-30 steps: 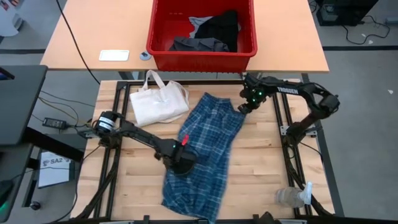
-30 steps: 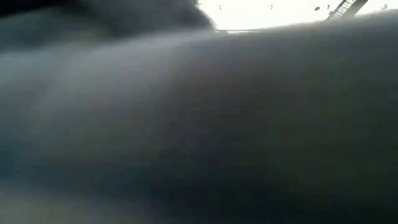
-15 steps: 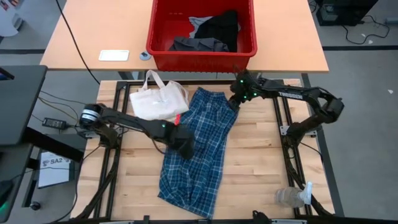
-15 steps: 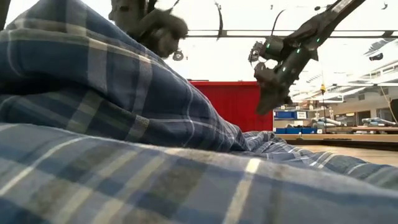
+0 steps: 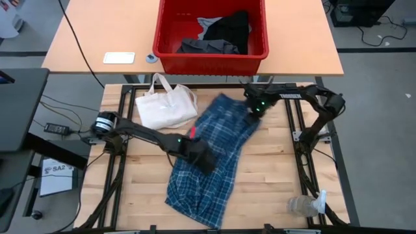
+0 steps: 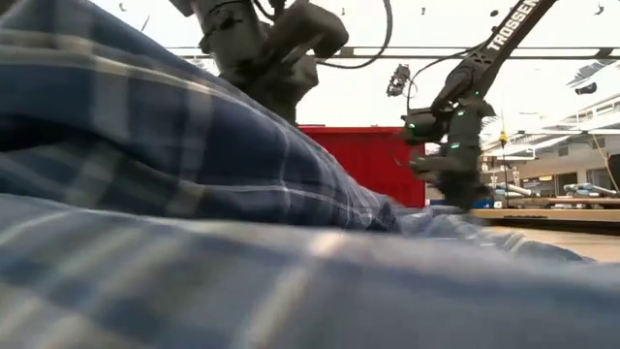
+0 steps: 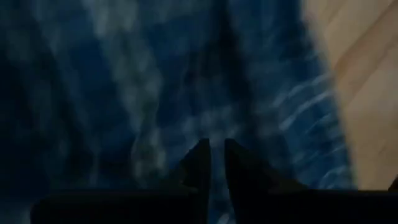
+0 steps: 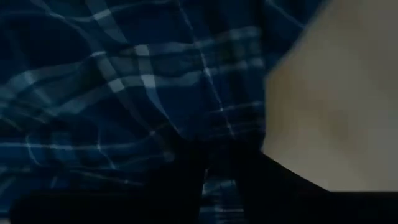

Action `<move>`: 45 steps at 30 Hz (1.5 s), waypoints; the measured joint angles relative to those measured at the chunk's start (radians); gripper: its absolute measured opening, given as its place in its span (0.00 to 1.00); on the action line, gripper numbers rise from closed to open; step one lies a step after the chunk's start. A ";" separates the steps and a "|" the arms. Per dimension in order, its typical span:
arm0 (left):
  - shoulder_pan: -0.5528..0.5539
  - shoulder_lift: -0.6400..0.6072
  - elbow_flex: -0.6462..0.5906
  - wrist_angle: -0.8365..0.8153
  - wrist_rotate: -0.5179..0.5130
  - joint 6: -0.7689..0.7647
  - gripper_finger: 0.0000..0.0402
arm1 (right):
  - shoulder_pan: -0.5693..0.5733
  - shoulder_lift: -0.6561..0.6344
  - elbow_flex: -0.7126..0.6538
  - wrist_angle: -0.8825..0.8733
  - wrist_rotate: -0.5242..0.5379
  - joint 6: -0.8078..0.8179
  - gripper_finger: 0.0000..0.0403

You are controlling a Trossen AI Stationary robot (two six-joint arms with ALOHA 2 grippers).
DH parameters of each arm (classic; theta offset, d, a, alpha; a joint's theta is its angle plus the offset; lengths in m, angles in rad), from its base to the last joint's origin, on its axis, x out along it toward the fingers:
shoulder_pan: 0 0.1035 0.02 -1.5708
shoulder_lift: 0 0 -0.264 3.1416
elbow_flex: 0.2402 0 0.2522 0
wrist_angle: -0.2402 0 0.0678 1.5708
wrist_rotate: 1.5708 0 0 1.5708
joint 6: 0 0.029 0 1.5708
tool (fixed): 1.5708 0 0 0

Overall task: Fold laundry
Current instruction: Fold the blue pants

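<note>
The blue-and-white plaid garment (image 5: 224, 140) lies spread slantwise on the wooden table, from its far right corner near the bin down to the near edge, and it fills about the lower half of the low view (image 6: 194, 213). My left gripper (image 5: 203, 159) is at the garment's middle, fingers all but shut (image 7: 217, 155). My right gripper (image 5: 255, 112) is at the far right corner, shut on the cloth (image 8: 214, 171). Black (image 5: 233, 26), dark grey (image 5: 205, 45) and light grey (image 5: 209, 25) garments lie in the red bin. My left gripper is raised over the middle of the plaid garment (image 7: 186, 112), and its fingertips (image 7: 200, 163) stand a thin slit apart above the cloth. One layer or several, I cannot tell. My right gripper pinches the garment's far right corner (image 8: 186, 124) between its fingers, from above. The cloth there sits low over the table and lies slack toward the near side.
A cream tote bag (image 5: 166, 107) lies at the table's far left, touching the garment's edge. The red bin (image 5: 208, 64) stands on the farther table, with a white flat object (image 5: 119, 58) to its left. A clear plastic bottle (image 5: 304, 205) lies at the near right corner.
My right gripper swung the garment toward the table's left and then back right. The far end followed it while the near end stayed on the table. The cloth that covered the low camera a second ago has dropped lower.
</note>
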 joint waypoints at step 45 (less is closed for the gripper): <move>-0.200 0.074 0.002 -0.160 -0.110 -0.371 0.44 | 0.196 -0.394 -0.372 0.132 -0.037 0.240 0.35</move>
